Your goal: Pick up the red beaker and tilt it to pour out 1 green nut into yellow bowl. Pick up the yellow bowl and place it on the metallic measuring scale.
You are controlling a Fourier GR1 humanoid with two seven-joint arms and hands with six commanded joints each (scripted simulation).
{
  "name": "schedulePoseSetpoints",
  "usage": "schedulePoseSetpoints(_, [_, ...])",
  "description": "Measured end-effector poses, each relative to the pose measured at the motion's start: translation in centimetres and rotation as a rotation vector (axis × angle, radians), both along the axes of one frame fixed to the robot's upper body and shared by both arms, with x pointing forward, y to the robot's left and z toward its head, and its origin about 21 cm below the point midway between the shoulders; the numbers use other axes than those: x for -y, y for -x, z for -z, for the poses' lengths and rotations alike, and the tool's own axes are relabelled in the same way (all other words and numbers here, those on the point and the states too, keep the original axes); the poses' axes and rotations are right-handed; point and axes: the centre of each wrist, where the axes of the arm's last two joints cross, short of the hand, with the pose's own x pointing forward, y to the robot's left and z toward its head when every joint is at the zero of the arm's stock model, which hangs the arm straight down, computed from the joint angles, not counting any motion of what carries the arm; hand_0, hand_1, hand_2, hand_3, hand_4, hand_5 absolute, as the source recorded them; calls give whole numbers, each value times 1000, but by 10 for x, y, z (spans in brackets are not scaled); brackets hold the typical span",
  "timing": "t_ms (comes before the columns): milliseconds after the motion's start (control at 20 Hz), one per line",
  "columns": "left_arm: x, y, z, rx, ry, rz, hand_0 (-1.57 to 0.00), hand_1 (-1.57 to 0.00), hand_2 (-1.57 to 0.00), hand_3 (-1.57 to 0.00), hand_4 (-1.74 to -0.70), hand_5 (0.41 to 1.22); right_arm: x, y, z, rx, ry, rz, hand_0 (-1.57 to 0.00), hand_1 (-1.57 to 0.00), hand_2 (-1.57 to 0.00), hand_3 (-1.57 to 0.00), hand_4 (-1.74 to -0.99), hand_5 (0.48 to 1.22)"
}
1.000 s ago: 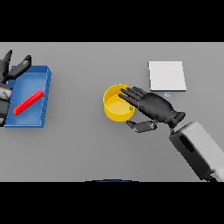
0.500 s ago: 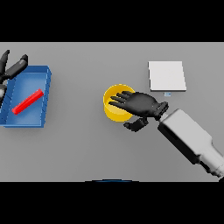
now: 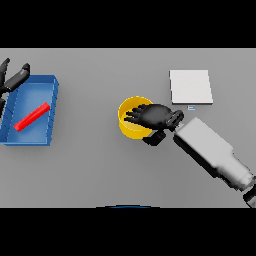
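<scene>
The yellow bowl (image 3: 131,125) stands at the table's middle. My right hand (image 3: 156,115) lies over its right half, with the fingers (image 3: 134,115) stretched across the opening and the thumb (image 3: 154,138) outside the wall at the lower right; the hand is open. The red beaker (image 3: 31,116) lies on its side in the blue tray (image 3: 49,114) at the left. Beyond the bowl at the right sits the metallic measuring scale (image 3: 190,86), a pale square plate. My left hand (image 3: 13,78) shows open at the far left edge, above the tray's back corner. No green nut shows.
The blue tray has raised walls and takes up the left side of the table. My right forearm (image 3: 210,152) runs from the lower right up to the bowl. A small display tab (image 3: 191,107) sits at the scale's near edge.
My right hand has moved left and farther over the bowl, now covering its right half. The left hand has drawn back toward the left edge. Bowl, beaker and scale have stayed put.
</scene>
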Motion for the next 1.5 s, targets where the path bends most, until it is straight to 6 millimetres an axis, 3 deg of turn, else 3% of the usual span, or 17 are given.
schedulePoseSetpoints(100, [-1,1,-2,3,0,-1,1,1,1,1,-713,686,-2,1,2,-22,-2,19,-3,-16,-19,-43,-1336,810])
schedulePoseSetpoints(150, [-2,1,-1,6,-1,2,1,1,1,1,-712,689,-2,0,2,-28,3,32,-110,-97,-86,-96,-1360,842])
schedulePoseSetpoints(200, [-1,2,1,6,1,4,1,1,1,1,-714,691,-3,-2,1,-35,0,26,-287,-236,-176,-173,-1387,873])
schedulePoseSetpoints(250, [1,2,1,7,2,3,1,1,1,1,-716,692,-6,0,4,-42,7,21,-544,-473,-310,-262,-1420,943])
schedulePoseSetpoints(350, [0,3,0,12,4,2,1,1,1,1,-719,692,-5,-2,3,-42,11,4,-914,-869,-695,-456,-1512,1043])
schedulePoseSetpoints(500, [-3,5,-1,11,1,6,1,1,1,1,-724,696,-5,-2,3,-56,-11,-19,-1235,-1211,-1122,-834,-1614,1130])
schedulePoseSetpoints(600, [-3,6,-2,17,2,2,1,1,1,1,-725,698,-4,-3,3,-52,-24,-26,-1356,-1341,-1192,-1041,-1660,1163])
schedulePoseSetpoints(750, [-2,8,-4,16,1,7,1,1,1,1,-719,697,-3,-2,2,-30,-25,-35,-1461,-1453,-1264,-1218,-1699,1191])
schedulePoseSetpoints(1050, [1,14,0,1,0,11,1,1,1,1,-717,696,5,-3,-3,-17,-55,-7,-1542,-1540,-1331,-1340,-1730,1213])
schedulePoseSetpoints(1500, [0,17,-1,0,-11,13,1,1,1,1,-714,686,27,-11,-60,49,-101,70,-1567,-1567,-1478,-1170,-1740,1220])
